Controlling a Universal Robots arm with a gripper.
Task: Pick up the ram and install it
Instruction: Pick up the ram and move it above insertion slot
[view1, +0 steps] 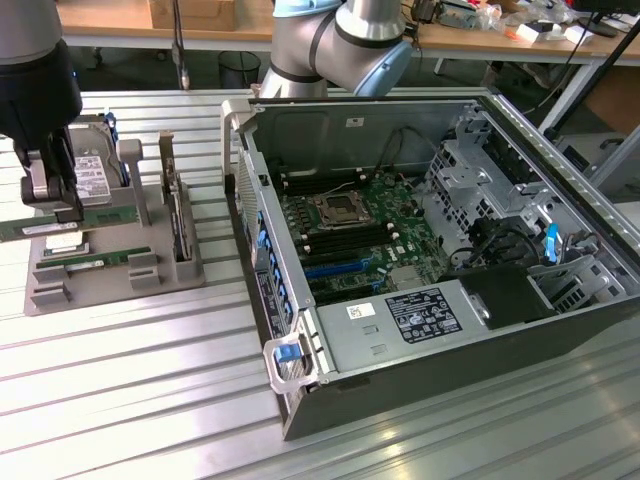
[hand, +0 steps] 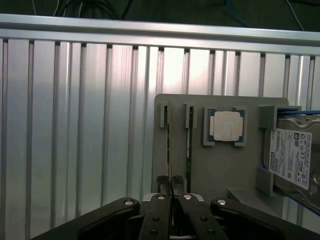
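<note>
At the exterior view's left, over the near-left part of the grey tray (view1: 100, 287): the gripper (view1: 62, 213), pressed almost together and pinching the ram (view1: 25, 228) across its thin faces. Same grip in the wrist view, gripper (hand: 170, 184) closed on the ram (hand: 168, 145), seen there edge-on as a thin line running straight away from the jaws.

No gap left between tool and ram, then; already between the jaws. Lifted clear of the tray, not seated in its slot.

Long axis of the ram roughly left to right across the exterior view, level with the table (view1: 130, 400), one end cut off by the picture's edge. Just beside it, lying in the tray: a second stick (view1: 100, 258). Farther back on the same tray, a hard drive (view1: 92, 175) lying flat.

Well apart, to the exterior view's right: the open computer case (view1: 480, 365), with the main board (view1: 370, 215) flat on its floor and the dark memory slots (view1: 345, 240) on it. Judged by eye, slots and held ram lying roughly the same way.
</note>
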